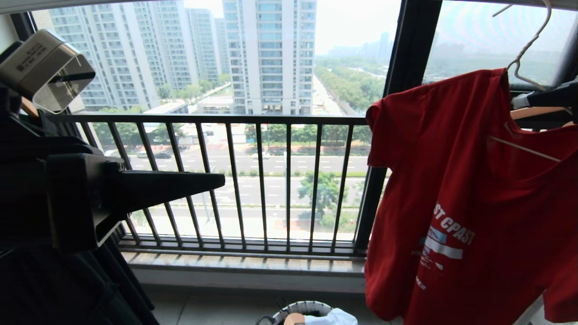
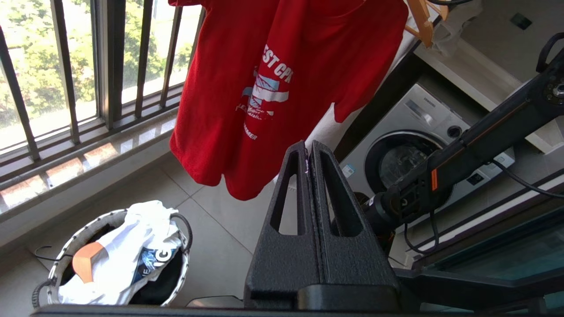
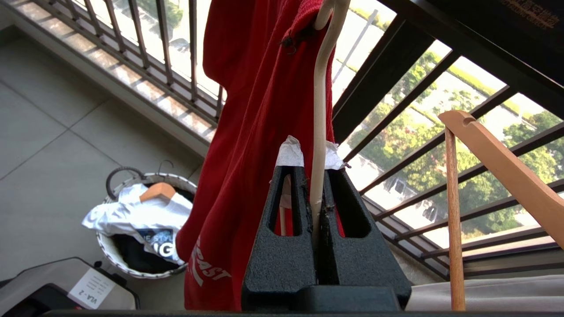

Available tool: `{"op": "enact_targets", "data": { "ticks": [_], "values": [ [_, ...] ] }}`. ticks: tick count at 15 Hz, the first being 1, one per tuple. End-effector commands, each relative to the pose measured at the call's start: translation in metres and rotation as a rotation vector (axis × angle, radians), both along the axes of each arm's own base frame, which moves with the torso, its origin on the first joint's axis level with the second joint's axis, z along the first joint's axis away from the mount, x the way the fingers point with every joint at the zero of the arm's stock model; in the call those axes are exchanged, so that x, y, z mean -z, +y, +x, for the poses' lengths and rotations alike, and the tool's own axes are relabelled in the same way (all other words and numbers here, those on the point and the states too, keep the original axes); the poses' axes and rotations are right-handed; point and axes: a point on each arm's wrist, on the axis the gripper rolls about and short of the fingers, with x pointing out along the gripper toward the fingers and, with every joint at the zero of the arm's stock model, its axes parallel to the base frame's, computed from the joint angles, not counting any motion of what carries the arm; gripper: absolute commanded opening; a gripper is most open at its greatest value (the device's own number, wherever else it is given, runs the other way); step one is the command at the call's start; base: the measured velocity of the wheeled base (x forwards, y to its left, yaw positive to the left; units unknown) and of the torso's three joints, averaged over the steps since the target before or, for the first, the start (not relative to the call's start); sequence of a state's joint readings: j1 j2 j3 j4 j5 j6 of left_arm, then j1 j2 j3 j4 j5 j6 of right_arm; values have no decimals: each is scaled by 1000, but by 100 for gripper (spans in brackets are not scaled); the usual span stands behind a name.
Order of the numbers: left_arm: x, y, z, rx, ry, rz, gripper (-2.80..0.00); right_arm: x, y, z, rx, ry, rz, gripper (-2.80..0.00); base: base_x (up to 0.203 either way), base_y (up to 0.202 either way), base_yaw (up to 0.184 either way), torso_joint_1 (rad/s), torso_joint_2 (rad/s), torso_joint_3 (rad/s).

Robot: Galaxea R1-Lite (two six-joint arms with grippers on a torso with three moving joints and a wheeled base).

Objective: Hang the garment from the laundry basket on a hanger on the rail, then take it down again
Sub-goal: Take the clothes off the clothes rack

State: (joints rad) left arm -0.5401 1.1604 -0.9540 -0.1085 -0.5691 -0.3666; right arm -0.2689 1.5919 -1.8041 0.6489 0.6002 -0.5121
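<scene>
The right gripper (image 3: 315, 176) was clamped on the white hanger (image 3: 318, 132) carrying the red garment (image 1: 469, 198), while the left gripper (image 2: 308, 152) hung pinched shut on nothing.

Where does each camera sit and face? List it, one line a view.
Head: high, facing the window railing; left gripper at left.
Left wrist: behind the shut, empty left gripper, looking down at the laundry basket.
Right wrist: behind the right gripper, shut on the hanger.
Shared: the garment, the basket.
</scene>
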Motion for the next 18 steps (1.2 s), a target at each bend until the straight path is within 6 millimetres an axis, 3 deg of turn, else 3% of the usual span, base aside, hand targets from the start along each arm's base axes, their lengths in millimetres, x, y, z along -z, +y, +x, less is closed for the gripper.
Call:
{"op": "enact_targets", "data": {
  "ticks": [1, 5, 7, 11, 15, 16, 18],
  "values": [
    [4, -33, 33, 58, 45, 40, -280, 1, 5, -1, -24, 5, 2, -280, 0, 0, 0, 0, 0, 0],
    [21, -90, 81, 134, 8, 69, -280, 2, 18, 1, -75, 15, 6, -280, 0, 0, 0, 0, 0, 0],
    [20, -118, 103, 157, -24, 53, -280, 4, 29, -1, -113, 24, 12, -280, 0, 0, 0, 0, 0, 0],
    [13, -165, 126, 135, -69, 28, -280, 5, 47, -9, -180, 32, 21, -280, 0, 0, 0, 0, 0, 0],
    [5, -193, 128, 145, -43, 58, -280, 2, 60, -14, -227, 24, 20, -280, 0, 0, 0, 0, 0, 0],
    [4, -200, 128, 152, -49, 55, 0, 0, 63, -17, -232, 25, 32, -280, 0, 0, 0, 0, 0, 0],
    [-1, -212, 123, 176, -50, 58, 0, -1, 70, -19, -233, 28, 34, -280, 0, 0, 0, 0, 0, 0]
  ]
}}
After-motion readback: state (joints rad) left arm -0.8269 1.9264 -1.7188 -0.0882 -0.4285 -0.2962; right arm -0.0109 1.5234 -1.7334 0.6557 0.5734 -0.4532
